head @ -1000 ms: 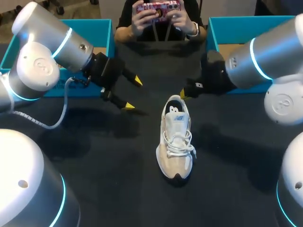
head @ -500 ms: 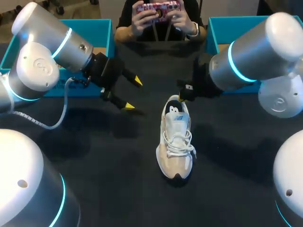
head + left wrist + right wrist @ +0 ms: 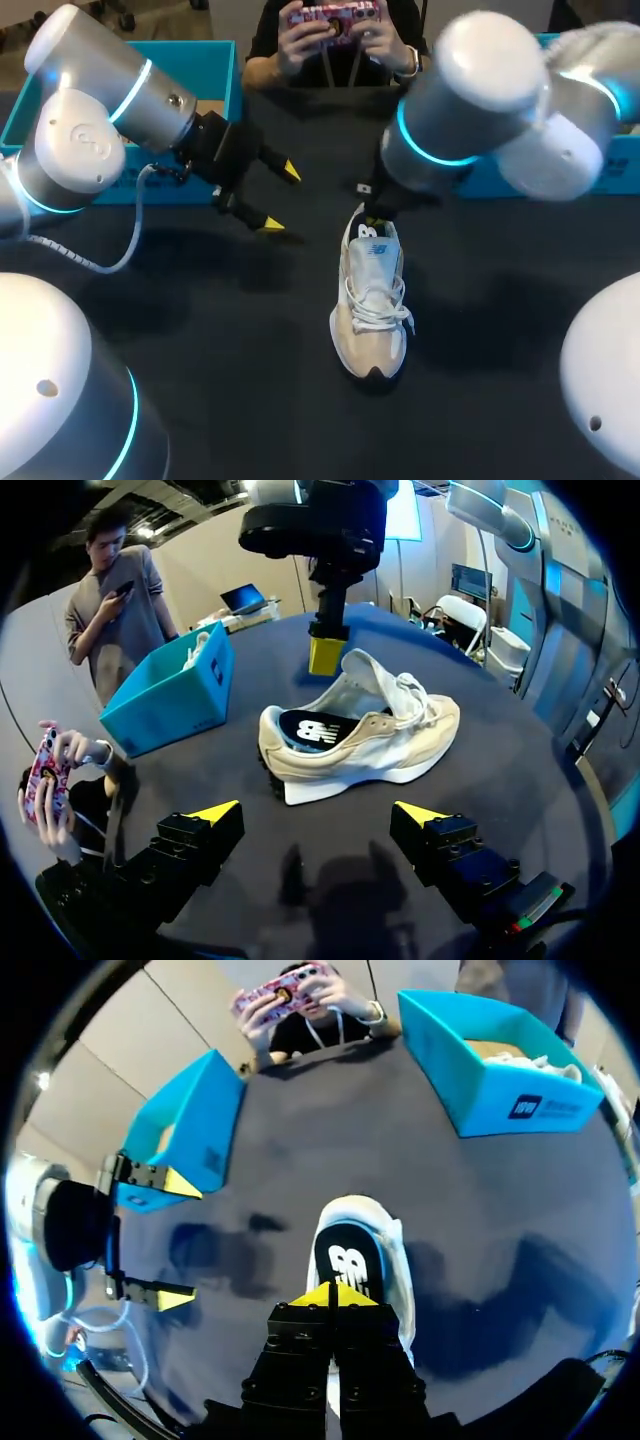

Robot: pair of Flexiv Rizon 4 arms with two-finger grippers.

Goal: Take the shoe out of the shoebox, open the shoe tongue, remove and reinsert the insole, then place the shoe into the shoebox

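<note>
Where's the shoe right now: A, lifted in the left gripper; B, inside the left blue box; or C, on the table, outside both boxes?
C: the shoe sits on its sole on the dark table, and the left gripper is open and well apart from it.

The dark table [image 3: 200, 330] carries a cream shoe [image 3: 370, 300] near its middle — upright on its sole. A teal left shoebox [image 3: 215, 70] and right shoebox [image 3: 500, 1090] sit at the far edge — well apart.

Head view: R arm [image 3: 470, 100] blurred, shoe [image 3: 370, 300] heel part-hidden behind it.
</note>
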